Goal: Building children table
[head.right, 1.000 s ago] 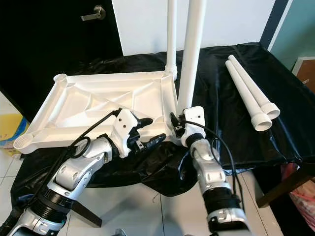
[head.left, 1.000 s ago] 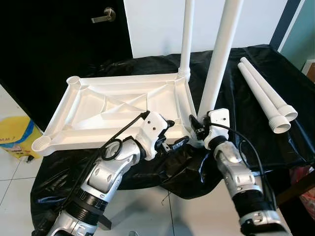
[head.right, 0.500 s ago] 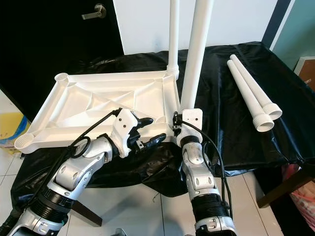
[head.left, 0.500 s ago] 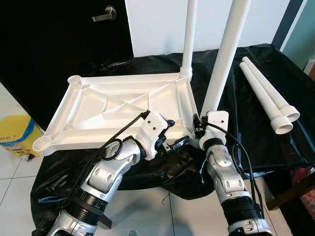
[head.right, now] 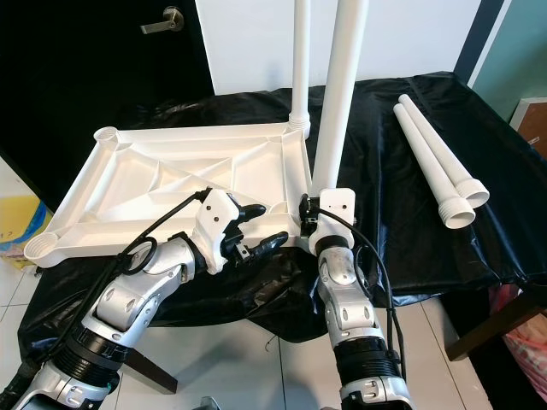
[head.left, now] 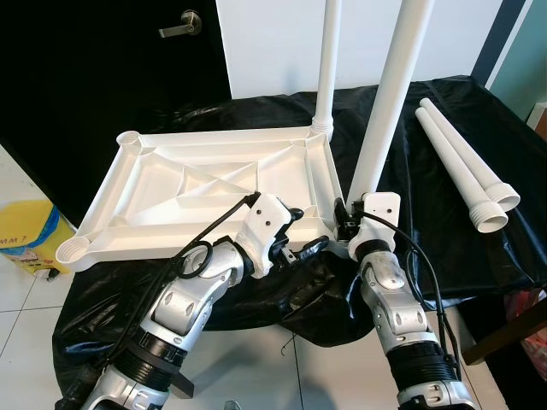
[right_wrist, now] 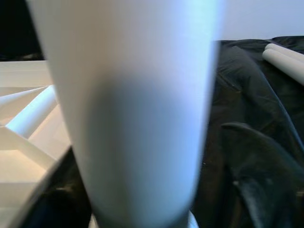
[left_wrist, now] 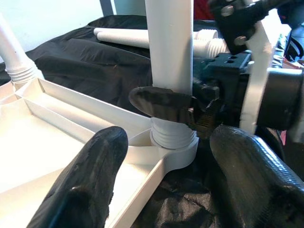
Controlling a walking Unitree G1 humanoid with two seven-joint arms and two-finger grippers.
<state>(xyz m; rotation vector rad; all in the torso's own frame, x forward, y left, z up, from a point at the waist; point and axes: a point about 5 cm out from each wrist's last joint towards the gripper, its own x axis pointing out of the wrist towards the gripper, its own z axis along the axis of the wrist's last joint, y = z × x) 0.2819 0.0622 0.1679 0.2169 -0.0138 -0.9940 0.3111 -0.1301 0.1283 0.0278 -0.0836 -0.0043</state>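
Table leg [head.left: 386, 111] stands upright, right gripper open around its base; left gripper [head.right: 256, 229] hovers spread beside it.

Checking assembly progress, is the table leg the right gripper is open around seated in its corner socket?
Yes: the leg stands upright, its threaded end in the tabletop's corner socket.

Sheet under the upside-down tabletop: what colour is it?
Glossy black sheet, crinkled like plastic; clearest in the left eye view.

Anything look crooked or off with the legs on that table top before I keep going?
The near leg, with the right tool open around it low down, stands upright, while the far leg stands straight in its corner of the upturned table top. Nothing stands out.
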